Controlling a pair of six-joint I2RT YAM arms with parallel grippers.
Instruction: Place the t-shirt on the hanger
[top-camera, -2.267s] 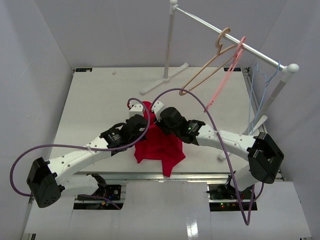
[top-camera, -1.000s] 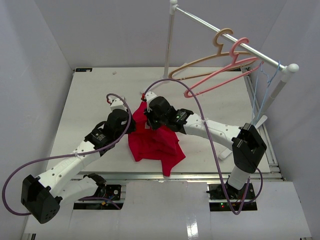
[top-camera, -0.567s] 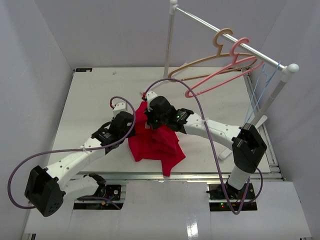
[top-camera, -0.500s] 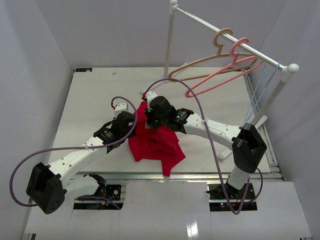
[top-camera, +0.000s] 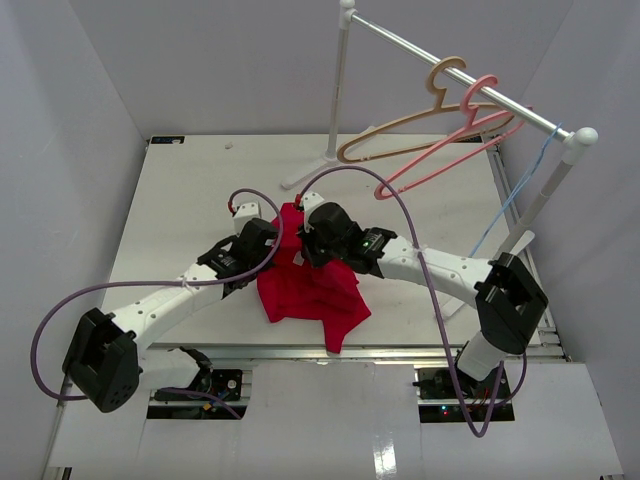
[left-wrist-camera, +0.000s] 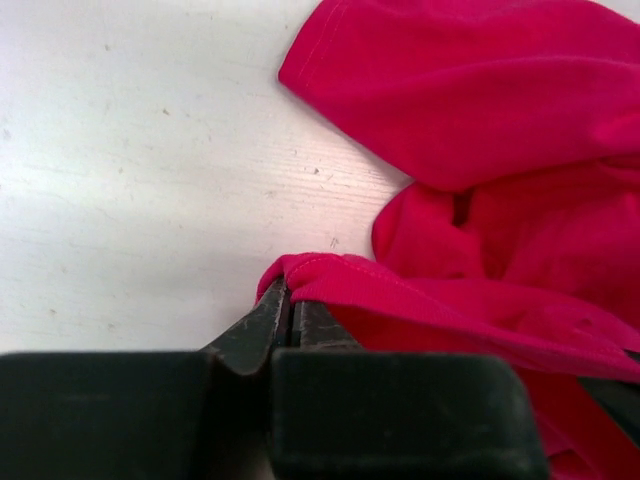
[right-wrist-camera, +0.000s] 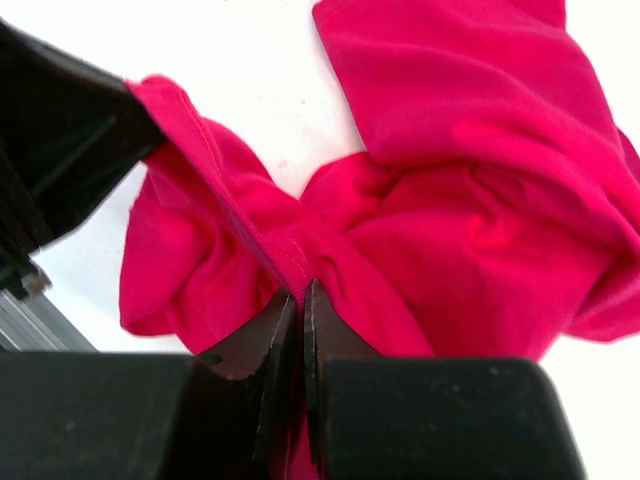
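Note:
The crimson t-shirt (top-camera: 305, 292) lies bunched at the table's near middle. My left gripper (top-camera: 268, 240) is shut on a hemmed edge of the t-shirt (left-wrist-camera: 420, 285) at its left side. My right gripper (top-camera: 312, 238) is shut on a stitched edge of the t-shirt (right-wrist-camera: 300, 250) at its upper part, close beside the left gripper. The thin light-blue hanger (top-camera: 510, 197) hangs at the right end of the rail, by the right post.
A white rail (top-camera: 450, 75) on two posts crosses the back right. A tan hanger (top-camera: 400, 125) and a pink hanger (top-camera: 440, 150) hang from it. Grey walls close in the white table (top-camera: 180, 200) on three sides.

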